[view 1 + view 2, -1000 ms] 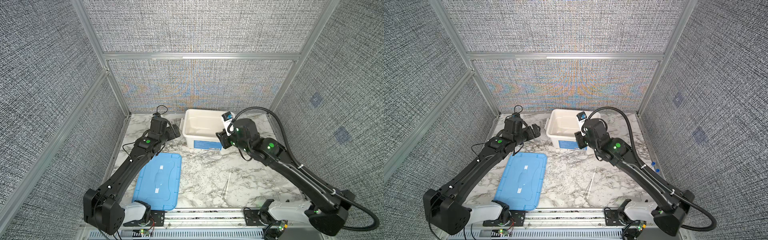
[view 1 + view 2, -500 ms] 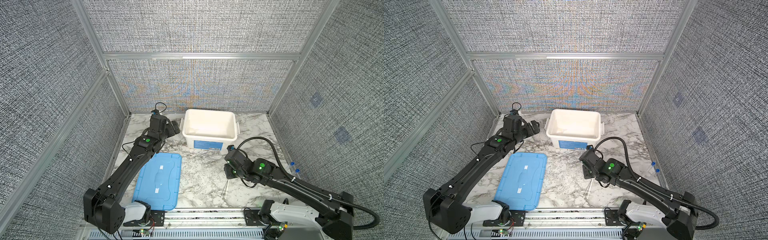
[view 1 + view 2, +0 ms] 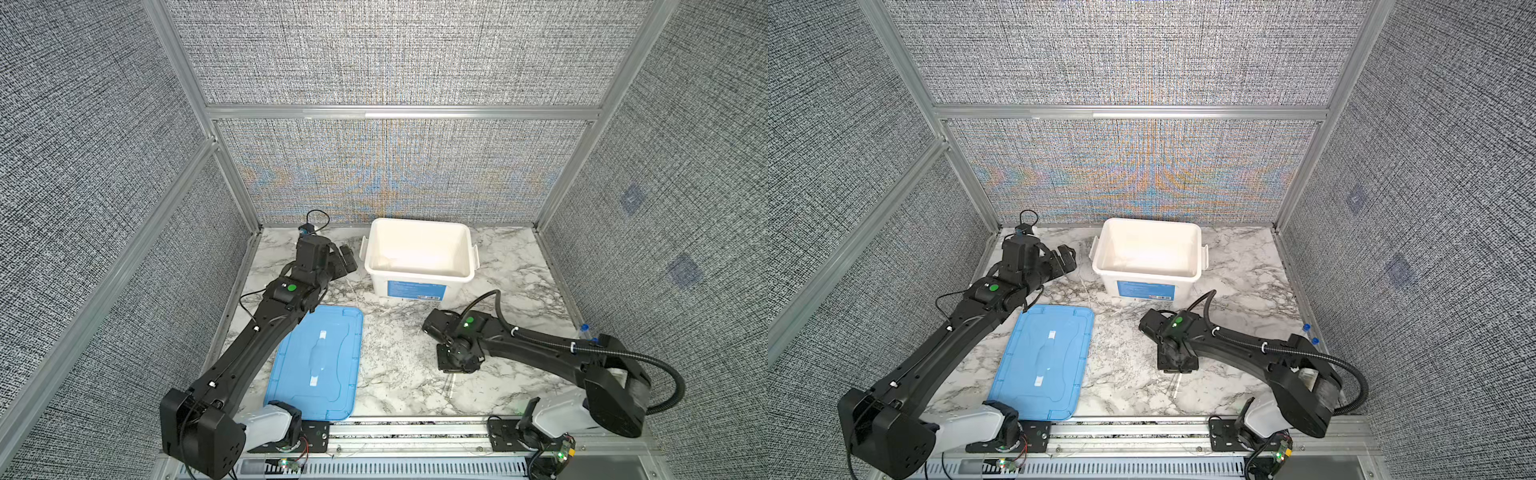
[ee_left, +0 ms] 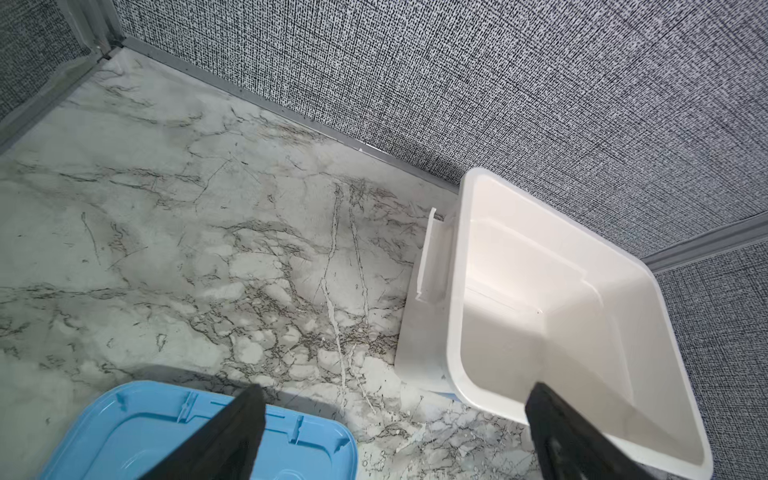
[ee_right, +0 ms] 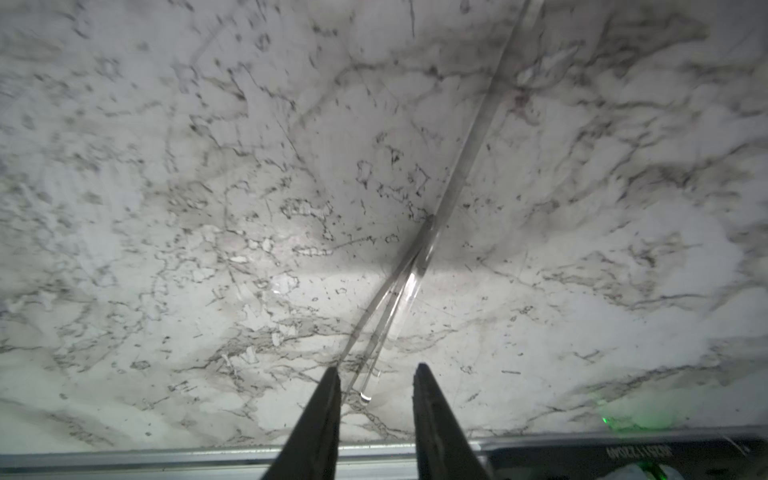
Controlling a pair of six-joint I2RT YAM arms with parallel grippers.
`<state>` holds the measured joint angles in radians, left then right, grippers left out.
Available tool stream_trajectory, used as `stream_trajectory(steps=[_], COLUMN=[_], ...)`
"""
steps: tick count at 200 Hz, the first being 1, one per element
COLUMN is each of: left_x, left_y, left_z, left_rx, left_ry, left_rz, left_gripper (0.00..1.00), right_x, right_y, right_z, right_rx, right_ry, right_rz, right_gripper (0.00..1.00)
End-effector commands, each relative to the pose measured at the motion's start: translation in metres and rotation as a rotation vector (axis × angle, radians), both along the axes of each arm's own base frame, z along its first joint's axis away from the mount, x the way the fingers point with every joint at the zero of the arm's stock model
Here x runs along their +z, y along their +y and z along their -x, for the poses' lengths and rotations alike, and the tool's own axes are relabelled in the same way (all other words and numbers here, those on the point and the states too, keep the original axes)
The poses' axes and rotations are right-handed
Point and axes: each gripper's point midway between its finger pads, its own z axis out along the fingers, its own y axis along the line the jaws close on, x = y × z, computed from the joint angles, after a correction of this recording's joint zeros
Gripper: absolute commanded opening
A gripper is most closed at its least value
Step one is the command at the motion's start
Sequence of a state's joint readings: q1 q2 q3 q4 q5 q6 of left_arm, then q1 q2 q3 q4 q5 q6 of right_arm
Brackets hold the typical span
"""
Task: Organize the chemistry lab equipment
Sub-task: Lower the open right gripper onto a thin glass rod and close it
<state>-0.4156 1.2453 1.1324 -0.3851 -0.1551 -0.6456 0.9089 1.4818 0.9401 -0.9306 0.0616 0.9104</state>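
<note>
Right gripper [image 5: 376, 370] is down at the marble table [image 3: 395, 365], jaws partly apart and straddling the very ends of the thin clear rods [image 5: 419, 257], with nothing pinched that I can see. The rods lie flat, near and right of centre, well apart from the white tub [image 3: 455, 291] on the far side. Their long axis runs near-to-far, barely slanted. In a top view only a short length pokes out toward the near edge, the rest hidden under the gripper. The right wrist view shows at least two, fanned apart at the jaw end and merging further along. The danger is that a close here catches one rod and flicks its neighbour away. Gripped at the tip, a slick rod may droop, pivot or slip out. Left gripper [image 3: 347, 262] hangs wide open and empty, just left of the tub.
</note>
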Motion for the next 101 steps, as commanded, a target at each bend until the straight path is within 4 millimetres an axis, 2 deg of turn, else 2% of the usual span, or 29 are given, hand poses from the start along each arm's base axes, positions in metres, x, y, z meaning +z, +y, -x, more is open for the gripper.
stream_trajectory(steps=[1,37,101], left_x=[0.005,0.003,0.001], left_y=[0.003,0.005,0.008], left_z=[0.003,0.006,0.013], left_rx=[0.000,-0.005,-0.012], left_ry=[-0.015,-0.026,-0.019], left_rz=[-0.010,-0.018,-0.027], left_gripper=[0.99,0.99,0.99], right_x=[-0.004,-0.023,-0.031], right_y=[0.007,0.013,0.012], right_z=[0.005,0.009,0.008], right_rx=[-0.002,0.000,-0.036], right_ry=[0.059,0.124,0.135], right_rz=[-0.010,-0.005,-0.021], right_gripper=[0.31,0.31,0.33])
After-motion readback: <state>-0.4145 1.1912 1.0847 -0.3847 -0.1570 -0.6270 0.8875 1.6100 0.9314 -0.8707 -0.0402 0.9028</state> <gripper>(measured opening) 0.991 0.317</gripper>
